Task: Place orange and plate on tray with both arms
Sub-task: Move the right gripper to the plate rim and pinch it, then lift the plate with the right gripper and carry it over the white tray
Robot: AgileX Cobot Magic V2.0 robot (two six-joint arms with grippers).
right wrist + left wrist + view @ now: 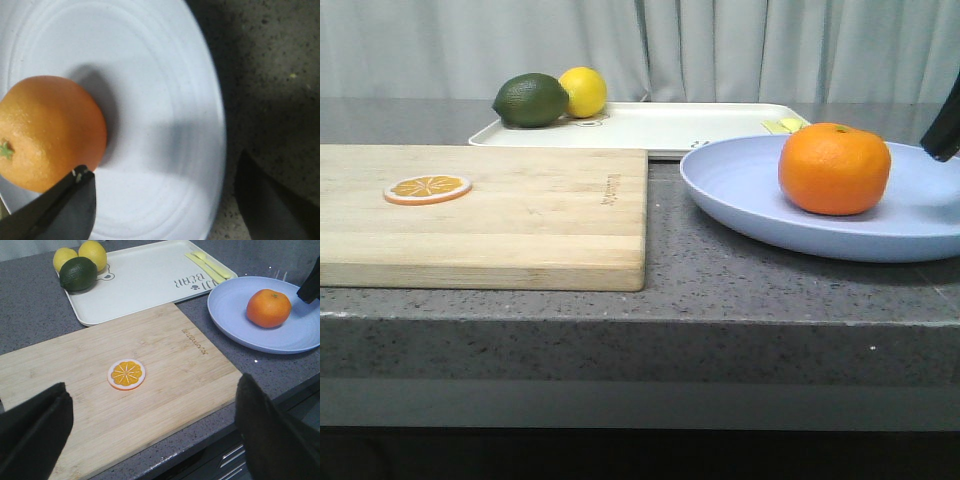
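Observation:
The orange (834, 168) sits in the pale lavender-blue plate (740, 190) on the grey counter at the right, in front of the white tray (670, 125). In the right wrist view my right gripper (165, 205) is open above the plate's rim (200, 125). One finger (60, 210) is over the plate beside the orange (50, 132), and the other (270, 200) is outside over the counter. My left gripper (152, 440) is open and empty above the near edge of the wooden board. It looks onto the orange (268, 308), the plate (235, 315) and the tray (145, 280).
A wooden cutting board (490, 210) with a flat orange slice (427, 188) lies at the left. A dark lime (531, 100) and yellow lemons (584, 90) sit on the tray's far left corner. Yellow-green cutlery (210, 265) lies at the tray's right end.

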